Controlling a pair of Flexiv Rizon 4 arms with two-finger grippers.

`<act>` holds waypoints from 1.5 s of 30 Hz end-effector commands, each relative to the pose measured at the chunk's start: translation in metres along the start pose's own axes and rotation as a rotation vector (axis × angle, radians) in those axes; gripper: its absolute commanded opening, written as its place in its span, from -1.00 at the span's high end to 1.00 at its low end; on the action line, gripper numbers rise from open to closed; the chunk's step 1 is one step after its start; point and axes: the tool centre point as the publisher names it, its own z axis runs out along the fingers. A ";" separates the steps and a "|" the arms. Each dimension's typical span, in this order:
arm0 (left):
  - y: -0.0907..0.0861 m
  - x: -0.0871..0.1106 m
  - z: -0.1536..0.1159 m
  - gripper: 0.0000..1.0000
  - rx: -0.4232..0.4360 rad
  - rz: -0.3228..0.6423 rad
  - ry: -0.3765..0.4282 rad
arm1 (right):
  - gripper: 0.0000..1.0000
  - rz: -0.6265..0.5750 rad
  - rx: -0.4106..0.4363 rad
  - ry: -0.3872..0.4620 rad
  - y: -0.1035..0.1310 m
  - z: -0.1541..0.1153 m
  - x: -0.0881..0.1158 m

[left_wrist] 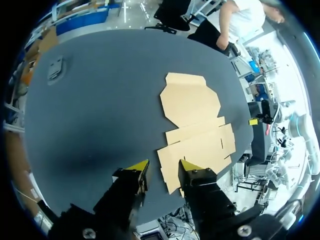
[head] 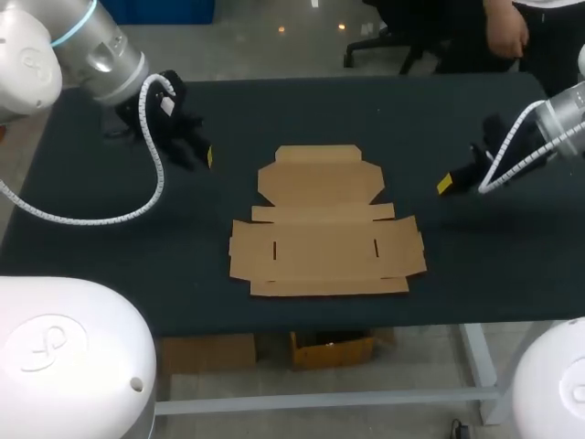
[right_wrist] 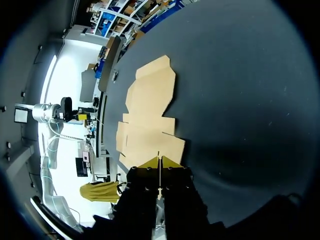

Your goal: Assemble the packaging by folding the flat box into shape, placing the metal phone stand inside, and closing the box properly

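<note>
The flat box (head: 324, 238) lies unfolded in the middle of the dark tabletop (head: 137, 247), every panel and flap spread out level. Its lid panel with the tuck flap points toward the far edge, and the wider panel with two small slits lies toward the near edge. It is a plain sheet of brown cardboard, with no walls raised yet.

My left end effector (head: 203, 155) hangs over the tabletop to the left of the box and well apart from it. In the left wrist view its fingers stand wide apart with nothing between them, and the near corner of the box shows ahead of them.

My right end effector (head: 444, 184) hangs over the tabletop to the right of the box, also clear of it. In the right wrist view its yellow tips are pressed together with nothing gripped, and the box edge lies just ahead of them.

A small grey item (left_wrist: 55, 67) sits on the tabletop toward a far corner, well away from the box. I cannot tell what it is.
</note>
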 end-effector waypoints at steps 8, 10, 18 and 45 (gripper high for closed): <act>0.007 -0.005 0.002 1.00 0.009 0.018 -0.002 | 1.00 -0.020 -0.007 -0.041 0.003 -0.001 0.002; 0.011 -0.005 0.003 1.00 0.020 0.027 -0.010 | 1.00 -0.016 -0.014 -0.047 0.002 -0.001 0.001; 0.018 -0.005 0.019 1.00 0.041 0.074 -0.056 | 1.00 0.007 -0.025 -0.084 -0.002 0.013 -0.007; 0.011 -0.017 0.066 1.00 0.063 0.063 -0.222 | 1.00 0.096 -0.019 -0.183 0.021 0.040 -0.028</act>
